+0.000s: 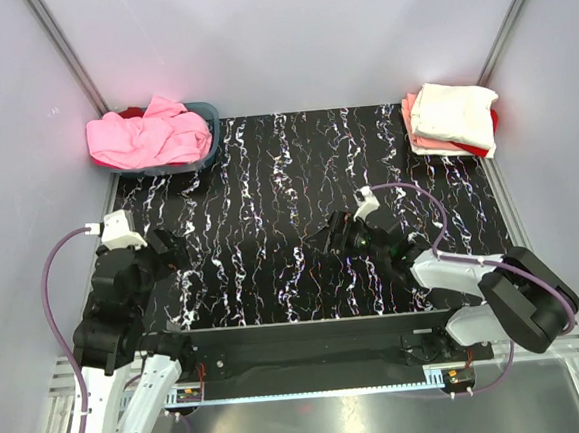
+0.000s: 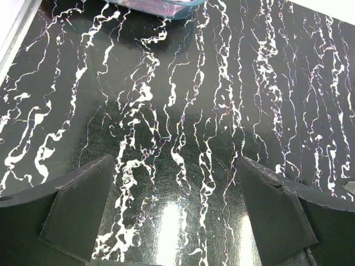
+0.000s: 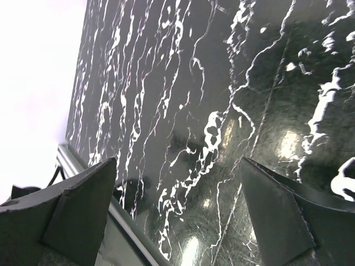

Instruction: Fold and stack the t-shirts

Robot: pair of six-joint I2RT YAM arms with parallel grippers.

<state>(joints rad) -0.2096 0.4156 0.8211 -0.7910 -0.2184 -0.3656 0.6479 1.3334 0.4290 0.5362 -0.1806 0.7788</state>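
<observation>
On my top feed, both arms sat low at the bottom of the frame with nothing in either of them. The left fingers (image 1: pixel 172 251) hung at the lower left over the black, white-veined worktop (image 1: pixel 266 178). In the left wrist view they were spread wide apart, with only bare marbling between them and the basin's rim just showing at the top edge. The right fingers (image 1: pixel 336 235) were near the centre of the frame, pointing left. The right wrist view showed them just as wide apart, again with only bare worktop between them.

The t-shirts lay in two places, both far from the arms. At the upper left, a crumpled light pink t-shirt (image 1: pixel 148 139) filled the grey-blue basin (image 1: pixel 210 117), with a hot pink t-shirt (image 1: pixel 166 107) bunched on top at the back. At the upper right corner I saw a folded stack. A cream white t-shirt (image 1: pixel 452 111) was on top, a salmon t-shirt (image 1: pixel 416 138) showed along the stack's left edge beneath it, and a red t-shirt (image 1: pixel 490 128) peeked out on the right side.
</observation>
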